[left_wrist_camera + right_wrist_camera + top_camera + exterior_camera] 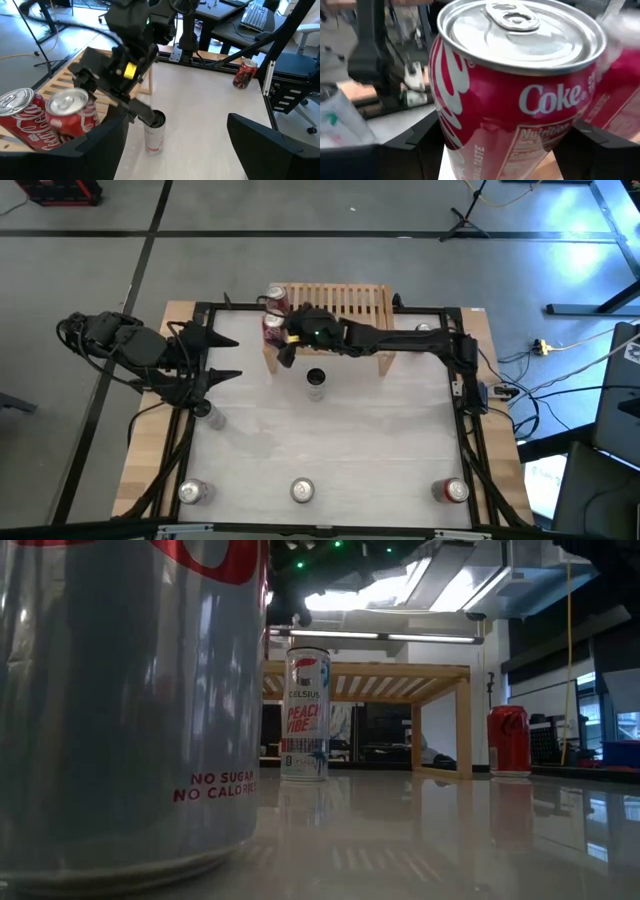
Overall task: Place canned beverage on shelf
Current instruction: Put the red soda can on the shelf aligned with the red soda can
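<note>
The right gripper (pixel 283 338) is at the left end of the shelf (pixel 345 302), its fingers closed around a red Coke can (pixel 515 95) that tilts slightly — probably because the can is being set beside a second red can (pixel 276 298) already standing on the slats, which leaves little room. The left gripper (pixel 228 358) waits over the table's left side with its fingers spread wide and empty, clear of the work area. The right arm hides the held can's base from above, so contact with the slats cannot be confirmed — and in the low view a large near can (pixel 130 700) blocks that end of the shelf.
</note>
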Controlling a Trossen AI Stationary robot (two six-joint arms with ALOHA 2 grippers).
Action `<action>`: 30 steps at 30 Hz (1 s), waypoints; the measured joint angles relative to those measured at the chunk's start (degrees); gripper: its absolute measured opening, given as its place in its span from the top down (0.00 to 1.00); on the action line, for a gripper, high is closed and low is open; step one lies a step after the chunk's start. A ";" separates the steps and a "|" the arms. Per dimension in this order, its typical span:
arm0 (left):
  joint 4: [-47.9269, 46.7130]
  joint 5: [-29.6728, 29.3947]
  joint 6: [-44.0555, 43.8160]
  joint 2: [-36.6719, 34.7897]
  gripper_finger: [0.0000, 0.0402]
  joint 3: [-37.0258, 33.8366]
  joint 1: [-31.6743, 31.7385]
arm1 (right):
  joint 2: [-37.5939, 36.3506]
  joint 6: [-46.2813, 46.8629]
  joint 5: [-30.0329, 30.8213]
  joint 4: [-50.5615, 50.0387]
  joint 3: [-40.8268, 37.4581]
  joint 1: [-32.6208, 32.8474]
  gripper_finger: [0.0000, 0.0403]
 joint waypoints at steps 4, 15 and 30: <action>0.31 0.00 0.00 0.01 0.18 0.00 0.00 | 1.17 -0.15 0.31 -3.23 0.91 -0.07 0.32; 0.88 0.35 -0.02 0.02 0.18 0.00 0.00 | 1.29 -0.27 4.26 -2.62 0.93 -0.07 0.23; 0.90 0.39 -0.02 0.02 0.18 0.00 0.00 | -3.20 -3.28 6.20 -5.13 1.02 0.07 0.15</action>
